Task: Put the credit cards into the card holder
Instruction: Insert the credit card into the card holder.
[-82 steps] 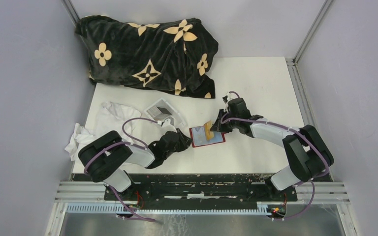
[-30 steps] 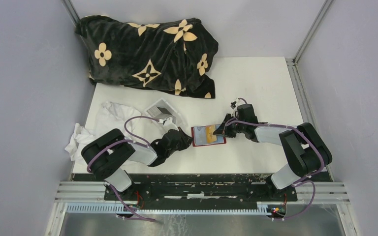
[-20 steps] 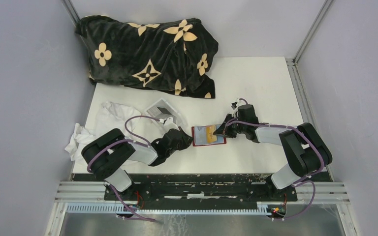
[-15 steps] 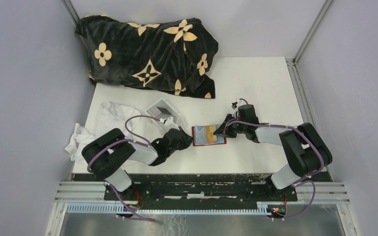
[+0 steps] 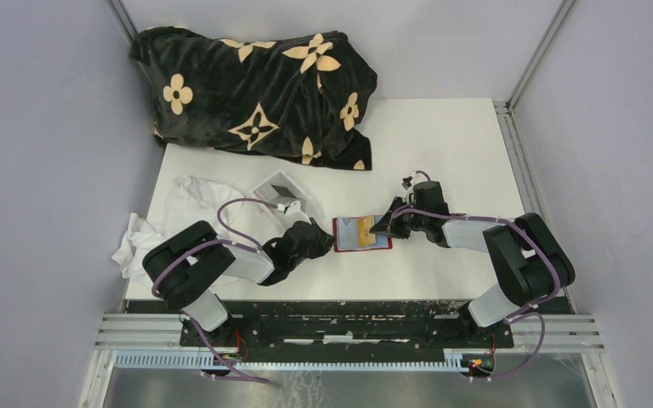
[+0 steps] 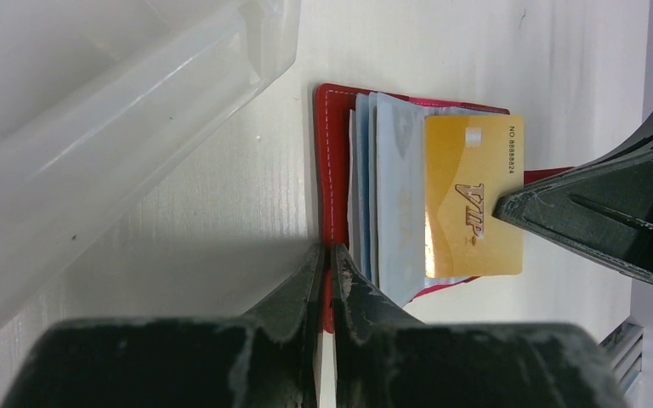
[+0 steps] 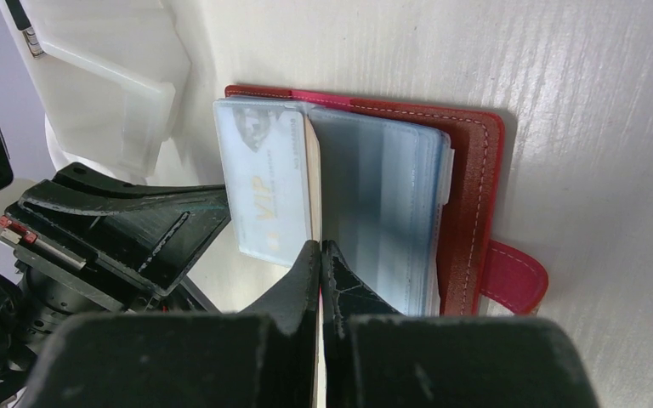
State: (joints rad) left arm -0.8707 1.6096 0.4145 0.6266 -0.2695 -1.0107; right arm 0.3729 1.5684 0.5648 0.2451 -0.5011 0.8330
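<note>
The red card holder (image 5: 372,244) lies open on the table between the two arms, its pale blue inner sleeves (image 6: 391,170) fanned up. My left gripper (image 6: 327,251) is shut on the holder's red cover edge (image 6: 325,170) at its left side. My right gripper (image 7: 320,246) is shut on a yellow-orange credit card (image 6: 468,200) marked VIP. That card reaches in over the sleeves from the right. In the right wrist view it shows edge-on (image 7: 313,178) between the sleeves, with the snap tab (image 7: 514,276) at the right. In the top view the grippers (image 5: 330,242) (image 5: 383,228) flank the holder.
A clear plastic box (image 5: 285,197) stands just behind the left gripper, close to the holder. A crumpled white cloth (image 5: 183,208) lies at the left. A black blanket with tan flowers (image 5: 255,89) is heaped at the back left.
The right gripper has come down and slightly outward, laying the yellow card low over the holder's sleeves. In the last second both arms have hardly moved; the holder sits slightly further right.
</note>
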